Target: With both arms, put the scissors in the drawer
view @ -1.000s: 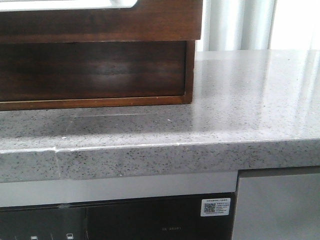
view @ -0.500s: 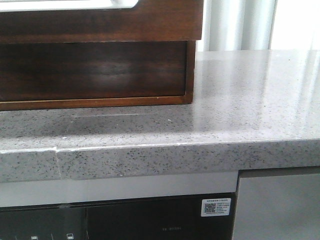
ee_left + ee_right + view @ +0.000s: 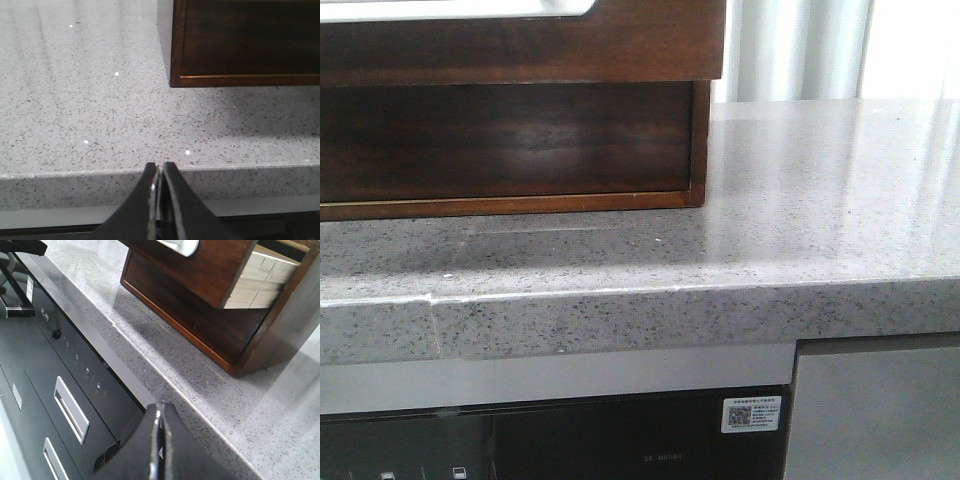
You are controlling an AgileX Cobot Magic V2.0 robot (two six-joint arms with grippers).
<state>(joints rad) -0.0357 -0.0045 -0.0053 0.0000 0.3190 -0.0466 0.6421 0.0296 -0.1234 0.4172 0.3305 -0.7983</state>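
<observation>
The scissors are out of view in every frame. The dark brown drawer (image 3: 520, 45) juts forward from the wooden cabinet frame (image 3: 698, 150) on the countertop. In the right wrist view the drawer front (image 3: 205, 265) hangs out over the counter, with its pale side wall showing. My left gripper (image 3: 159, 167) is shut with nothing in it, level with the counter's front edge and off to one side of the cabinet's lower corner (image 3: 176, 80). My right gripper (image 3: 160, 407) is shut and empty too, low in front of the counter edge. Neither arm shows in the front view.
The cabinet stands on a grey speckled stone countertop (image 3: 800, 200). Below it is a dark glossy appliance front (image 3: 620, 440) with a white QR sticker (image 3: 752, 413) and silver recessed handles (image 3: 70, 410). Pale curtains (image 3: 800, 50) hang behind.
</observation>
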